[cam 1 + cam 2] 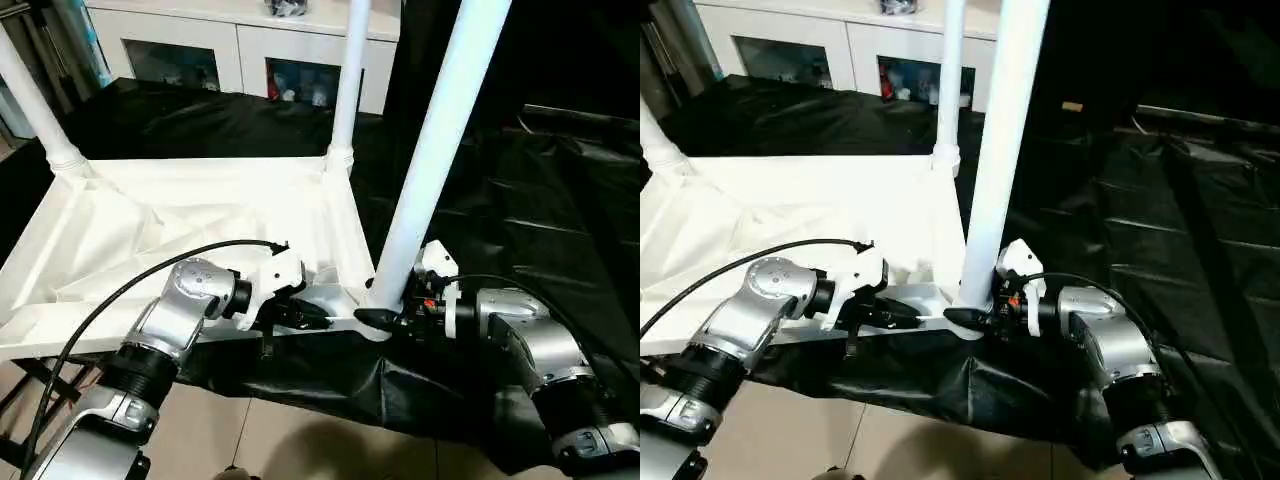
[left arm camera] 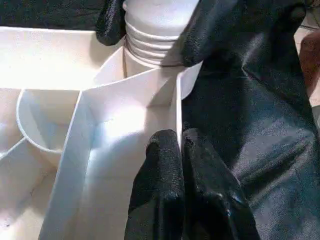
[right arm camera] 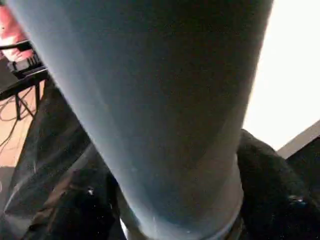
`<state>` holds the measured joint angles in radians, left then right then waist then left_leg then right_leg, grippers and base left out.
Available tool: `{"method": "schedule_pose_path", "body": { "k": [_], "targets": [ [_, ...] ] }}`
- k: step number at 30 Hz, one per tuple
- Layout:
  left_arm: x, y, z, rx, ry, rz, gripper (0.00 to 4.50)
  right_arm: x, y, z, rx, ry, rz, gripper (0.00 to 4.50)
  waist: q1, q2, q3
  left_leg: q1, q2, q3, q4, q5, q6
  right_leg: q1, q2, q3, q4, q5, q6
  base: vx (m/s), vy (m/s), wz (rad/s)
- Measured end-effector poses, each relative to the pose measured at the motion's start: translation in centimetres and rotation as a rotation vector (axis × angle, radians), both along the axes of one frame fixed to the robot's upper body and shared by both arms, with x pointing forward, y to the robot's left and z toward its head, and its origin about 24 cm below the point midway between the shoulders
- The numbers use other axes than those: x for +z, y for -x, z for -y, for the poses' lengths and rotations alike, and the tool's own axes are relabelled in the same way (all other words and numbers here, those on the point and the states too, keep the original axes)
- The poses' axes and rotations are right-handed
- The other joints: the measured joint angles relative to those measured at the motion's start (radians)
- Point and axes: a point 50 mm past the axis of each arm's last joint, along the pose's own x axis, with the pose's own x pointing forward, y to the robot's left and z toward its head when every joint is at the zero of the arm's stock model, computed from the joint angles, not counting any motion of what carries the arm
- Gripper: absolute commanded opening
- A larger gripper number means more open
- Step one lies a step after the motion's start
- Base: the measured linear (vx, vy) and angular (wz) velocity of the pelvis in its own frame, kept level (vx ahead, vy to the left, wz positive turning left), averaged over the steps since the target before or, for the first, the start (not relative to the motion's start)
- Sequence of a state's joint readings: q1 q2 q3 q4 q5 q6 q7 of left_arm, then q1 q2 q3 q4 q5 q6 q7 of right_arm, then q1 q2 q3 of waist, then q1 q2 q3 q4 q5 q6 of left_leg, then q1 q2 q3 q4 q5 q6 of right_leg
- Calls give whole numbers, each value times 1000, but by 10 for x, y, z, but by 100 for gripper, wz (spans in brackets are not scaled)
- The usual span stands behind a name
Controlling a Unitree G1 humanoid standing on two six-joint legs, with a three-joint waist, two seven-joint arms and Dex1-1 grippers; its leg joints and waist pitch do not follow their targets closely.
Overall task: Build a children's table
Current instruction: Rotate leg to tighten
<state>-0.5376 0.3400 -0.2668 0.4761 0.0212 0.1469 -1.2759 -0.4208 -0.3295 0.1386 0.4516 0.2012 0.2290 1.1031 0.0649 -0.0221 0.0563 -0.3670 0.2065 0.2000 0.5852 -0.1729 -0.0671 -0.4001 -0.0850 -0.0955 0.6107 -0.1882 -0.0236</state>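
Note:
The children's table top (image 1: pixel 150 220) lies upside down on the black cloth, ribbed underside up. Three white legs stand in its corner sockets: one at the far left (image 1: pixel 30 100), one at the far right (image 1: pixel 348 80) and one at the near right (image 1: pixel 440 130). My left gripper (image 1: pixel 310 312) is shut on the thin near rim (image 2: pixel 176 107) just left of that near corner. My right gripper (image 1: pixel 385 318) is shut around the base of the near right leg (image 3: pixel 165 115), a black finger (image 3: pixel 270 170) on each side. The leg's ridged foot (image 2: pixel 150 30) sits in the socket.
A white cabinet (image 1: pixel 240 40) with glass-fronted compartments stands at the back. Black cloth (image 1: pixel 520 200) covers the work surface and hangs over its near edge above the tiled floor (image 1: pixel 250 440). A black cable (image 1: pixel 130 280) loops over my left forearm.

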Motion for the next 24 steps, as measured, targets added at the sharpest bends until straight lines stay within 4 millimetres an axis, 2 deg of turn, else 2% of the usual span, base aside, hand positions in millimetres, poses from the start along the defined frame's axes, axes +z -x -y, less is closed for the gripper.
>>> {"method": "schedule_pose_path", "body": {
  "k": [5,9,14,15,16,18,20,22,24],
  "targets": [
    [-1,-12,6,149,6,24,0,-6,-20,-10,-247,-9,29,275,-27,1,-1,1,0,0,1,0,0,0,0,0,1,1,0,0,0,0],
    [-3,-21,15,239,6,43,0,-8,-33,-17,-414,-8,38,274,-29,5,-3,1,-1,-1,0,0,0,1,0,0,1,0,0,0,0,0],
    [-4,-37,33,374,-5,87,0,-8,-55,-38,-692,2,39,273,-31,10,-4,1,-1,-1,1,0,0,1,0,1,0,1,0,0,0,0],
    [-4,-38,34,382,-4,91,0,-8,-55,-40,-707,3,44,273,-30,11,-4,1,-1,-1,1,0,0,1,0,1,0,1,0,0,0,0],
    [-4,-38,34,384,-4,97,0,-8,-56,-41,-712,6,52,308,-29,14,-6,1,-1,-1,1,0,0,1,0,1,0,0,0,0,0,0],
    [-4,-38,34,382,-3,104,0,-8,-56,-41,-714,9,62,342,-28,15,-6,0,-1,-1,0,0,0,1,0,0,0,0,0,0,0,0],
    [-4,-38,34,371,-1,105,0,-8,-56,-42,-695,9,64,350,-28,15,-6,0,-1,-1,0,0,0,1,0,0,0,0,0,0,0,0],
    [-4,-37,31,359,-1,106,0,-8,-55,-41,-661,5,67,377,-28,15,-6,0,-1,-1,1,0,0,1,0,0,0,0,0,0,0,0],
    [-5,-34,26,320,2,97,0,-8,-53,-39,-577,8,79,385,-29,15,-6,0,-1,-1,1,0,0,1,0,0,0,0,0,0,0,0]
  ]
}}
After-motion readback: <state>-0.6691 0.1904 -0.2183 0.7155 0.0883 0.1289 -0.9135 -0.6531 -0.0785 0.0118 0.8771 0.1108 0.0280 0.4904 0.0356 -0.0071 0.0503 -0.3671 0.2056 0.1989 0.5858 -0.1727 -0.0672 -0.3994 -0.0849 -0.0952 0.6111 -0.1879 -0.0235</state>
